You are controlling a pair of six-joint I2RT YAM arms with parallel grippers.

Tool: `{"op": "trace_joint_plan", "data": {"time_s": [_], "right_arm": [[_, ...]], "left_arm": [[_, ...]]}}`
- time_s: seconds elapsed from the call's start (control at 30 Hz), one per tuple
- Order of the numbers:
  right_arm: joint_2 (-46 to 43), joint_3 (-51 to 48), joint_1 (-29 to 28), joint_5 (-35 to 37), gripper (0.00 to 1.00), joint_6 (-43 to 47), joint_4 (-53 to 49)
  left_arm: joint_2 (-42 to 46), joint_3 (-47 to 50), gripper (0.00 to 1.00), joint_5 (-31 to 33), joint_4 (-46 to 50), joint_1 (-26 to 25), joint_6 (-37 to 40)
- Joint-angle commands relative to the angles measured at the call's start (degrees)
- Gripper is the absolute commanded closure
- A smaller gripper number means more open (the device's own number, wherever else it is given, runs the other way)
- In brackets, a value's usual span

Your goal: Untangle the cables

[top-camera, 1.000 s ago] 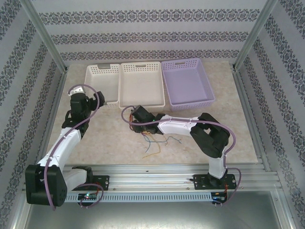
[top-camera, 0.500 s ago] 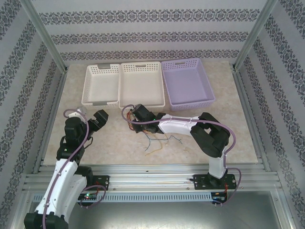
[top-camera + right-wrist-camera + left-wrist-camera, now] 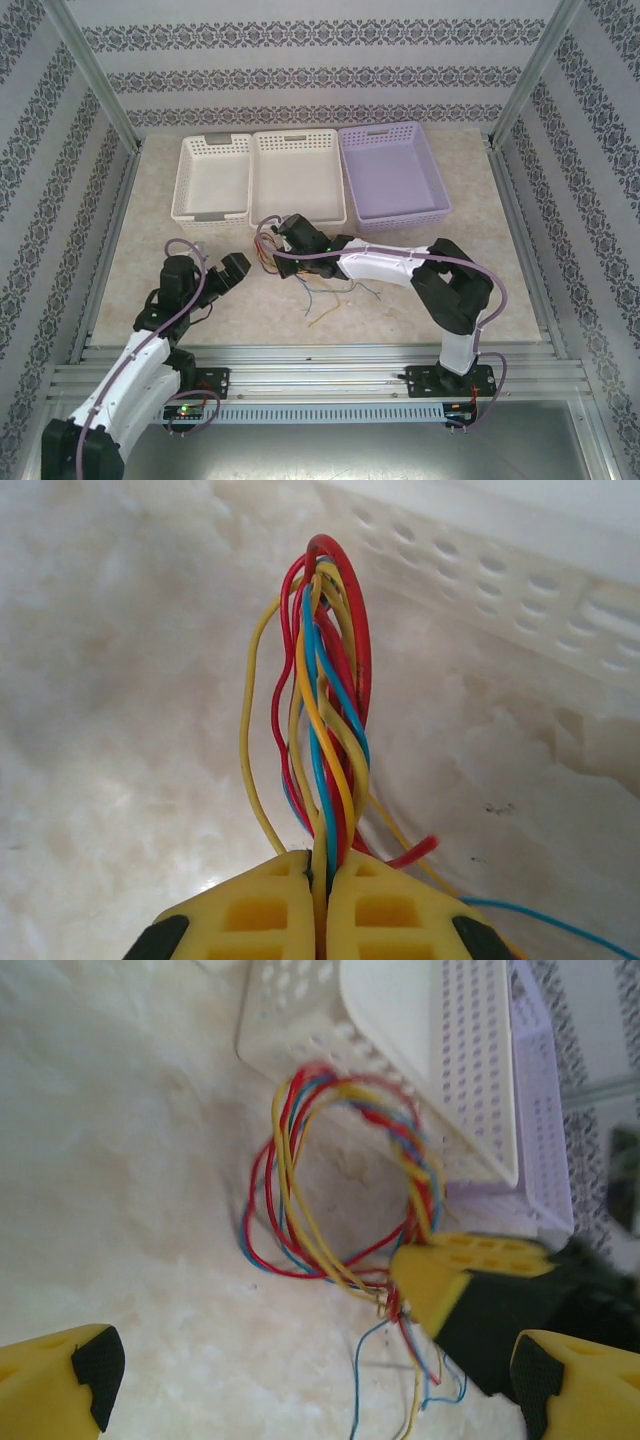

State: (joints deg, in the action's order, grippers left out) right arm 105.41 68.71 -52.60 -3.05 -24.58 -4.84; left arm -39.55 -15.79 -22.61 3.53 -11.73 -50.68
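Right wrist view: right claw [image 3: 318, 868] clamped on the cables [image 3: 330, 680], looped beside a cream basket [image 3: 520, 590]; left claw [image 3: 315, 1370] spread wide above the bench [image 3: 120, 1180]

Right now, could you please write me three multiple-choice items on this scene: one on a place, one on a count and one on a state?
1. Where is the loop of the cables? A. inside the lilac basket. B. outside the baskets, near the white ones. C. on the metal rail.
2. How many baskets stand in the far row? A. two. B. three. C. five.
3. How is the right gripper? A. open over the table. B. shut on a basket rim. C. shut on the cables.
Answers: 1 B, the loop sits before the white baskets' near walls; 2 B, two white and one lilac; 3 C, its jaws pinch the bunch.
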Motion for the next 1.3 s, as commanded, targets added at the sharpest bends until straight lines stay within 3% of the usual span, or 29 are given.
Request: {"op": "trace_joint_plan", "data": {"time_s": [0.0, 0.17, 0.5, 0.77, 0.87, 1.27], "right_arm": [[-4.0, -0.9, 0.6, -2.9, 1.00, 1.4, 1.6], [-7.3, -2.4, 0.7, -5.5, 1.00, 1.2, 2.5], [-12.6, -4.4, 1.2, -12.2, 1.00, 2.3, 2.4], [-14.2, -4.0, 1.2, -16.8, 1.00, 3.7, 0.7], [-14.6, -4.3, 1.2, -17.6, 1.00, 3.8, 0.5], [-16.6, -4.7, 2.2, -15.7, 1.00, 5.3, -2.1]], "left_arm": [[-2.3, 0.3, 0.00, 3.4, -7.5, -5.0, -0.3], [-5.3, -0.3, 0.00, 6.8, -11.0, -8.6, -0.5], [-5.8, -2.3, 0.00, 12.2, -11.0, -8.9, 3.0], [-11.4, -4.9, 0.03, 11.9, -14.3, -8.9, 7.1], [-13.6, -5.1, 0.09, 11.0, -16.2, -8.9, 7.8], [-14.3, -5.0, 0.54, 10.0, -17.8, -8.9, 9.4]]}}
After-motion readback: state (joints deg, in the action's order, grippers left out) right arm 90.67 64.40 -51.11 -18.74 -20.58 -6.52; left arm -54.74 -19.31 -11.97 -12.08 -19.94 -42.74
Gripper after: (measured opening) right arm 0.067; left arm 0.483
